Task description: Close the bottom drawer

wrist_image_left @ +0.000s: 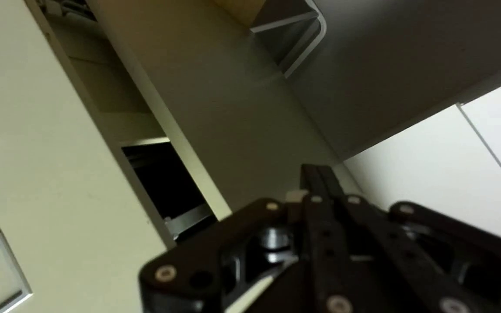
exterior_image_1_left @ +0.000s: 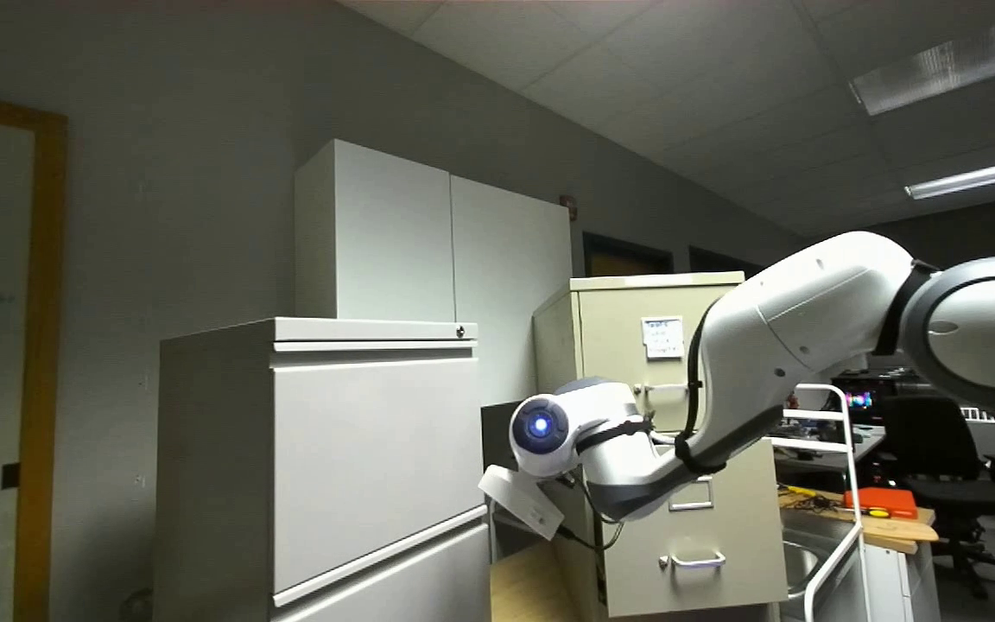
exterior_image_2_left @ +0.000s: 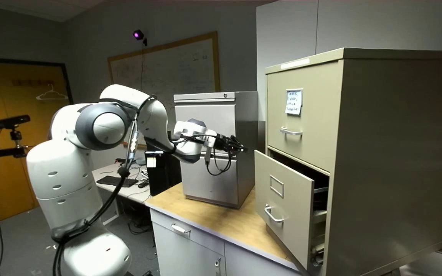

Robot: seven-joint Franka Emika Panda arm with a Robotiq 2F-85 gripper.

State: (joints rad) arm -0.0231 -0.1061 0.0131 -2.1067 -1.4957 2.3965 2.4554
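In an exterior view, the white jointed robot arm (exterior_image_2_left: 108, 130) extends from the left, in front of the light-grey metal pedestal cabinet (exterior_image_2_left: 205, 117), and ends in the black two-finger gripper (exterior_image_2_left: 243, 148). In the wrist view the jaws are closed: the fingers (wrist_image_left: 310, 184) lie side by side with nothing visible between them. To the right, near the gripper with no contact seen, is the beige sheet-metal bottom drawer (exterior_image_2_left: 289, 205), partly extended from the tall beige metal filing cabinet (exterior_image_2_left: 390, 153) at far right. Handling, as judged: the drawer is rigid and robust; its weight depends on contents, which are not clearly visible, but guided travel should carry the load, leaving resistance chiefly along the line of closing. No grasp is needed. Apply the closed fingers squarely to the front panel (exterior_image_1_left: 696, 534), near its vertical midline. Avoid the side edges; off-centre force may make the drawer bind. The painted surface looks smooth, so an oblique push is likely to skid. The curved silver bar handle (exterior_image_1_left: 699, 563) offers an alternative hold, but a narrower pushing surface.
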